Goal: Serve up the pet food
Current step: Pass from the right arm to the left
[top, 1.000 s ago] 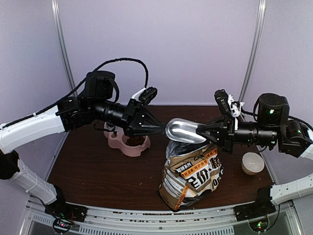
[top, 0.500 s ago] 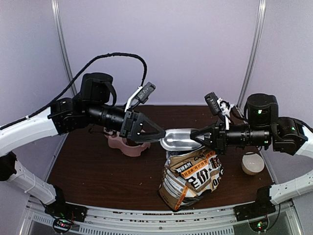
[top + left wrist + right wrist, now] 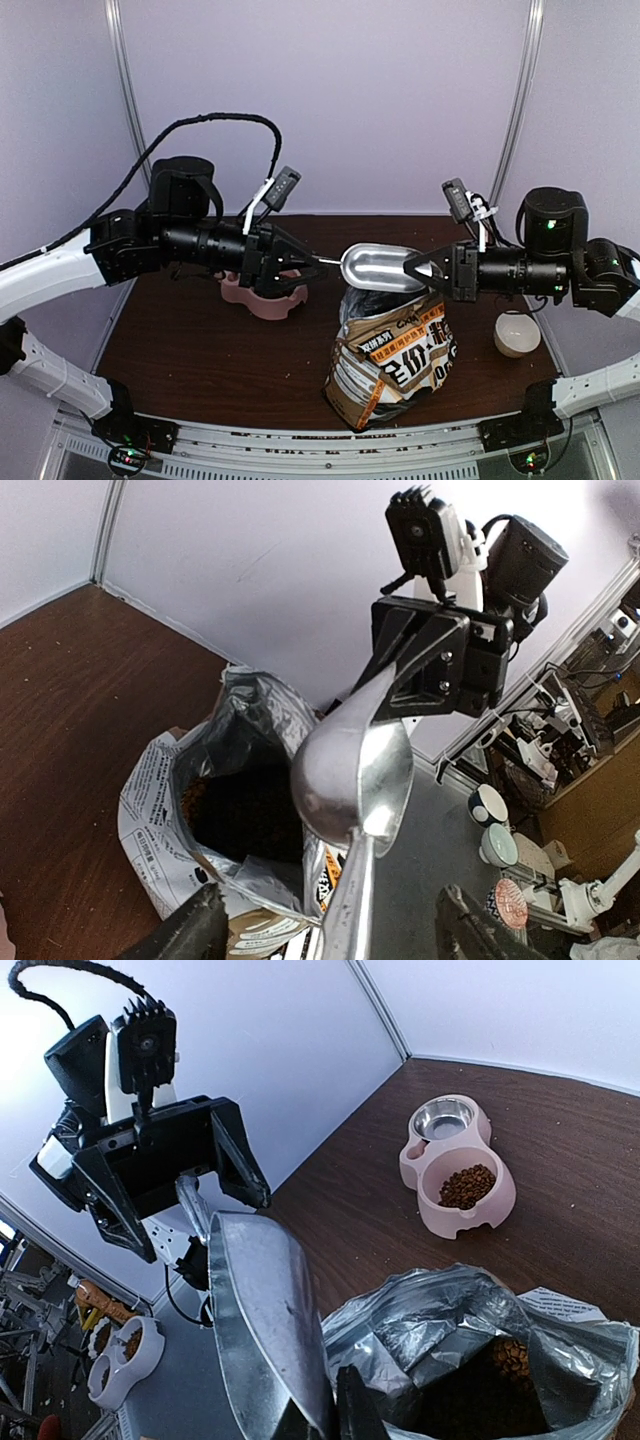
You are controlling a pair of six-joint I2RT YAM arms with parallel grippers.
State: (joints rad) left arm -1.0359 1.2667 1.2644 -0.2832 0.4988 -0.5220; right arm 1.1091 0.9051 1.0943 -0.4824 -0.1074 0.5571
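While the right gripper (image 3: 412, 268) pinches the bowl end of the scoop (image 3: 380, 268), jaws closed on the metal, the left gripper (image 3: 312, 265) stands with jaws wide. The thin handle passes between its fingers and neither visibly presses on it. The scoop is polished metal, a rounded trough with a mirror-like skin, held roughly level above the open mouth of the bag (image 3: 390, 370).

The bag slumps upright, printed white, grey and orange outside, with a crinkled silver foil lining. Kibble (image 3: 505, 1360), small reddish-brown pellets, lies as a dark loose mass deep inside it. More fills one round basin of the feeder (image 3: 455, 1222), a smooth pink plastic double dish. Its other basin holds a shiny steel insert (image 3: 443, 1118). The feeder sits on the table left of the bag, well apart from it.

The table (image 3: 200, 340) is dark brown with a matte wood grain. A white cup (image 3: 517, 333) stands right of the bag. Plain pale lilac walls (image 3: 400, 100) close in the back and sides, with slim metal poles (image 3: 128, 110) at the corners.
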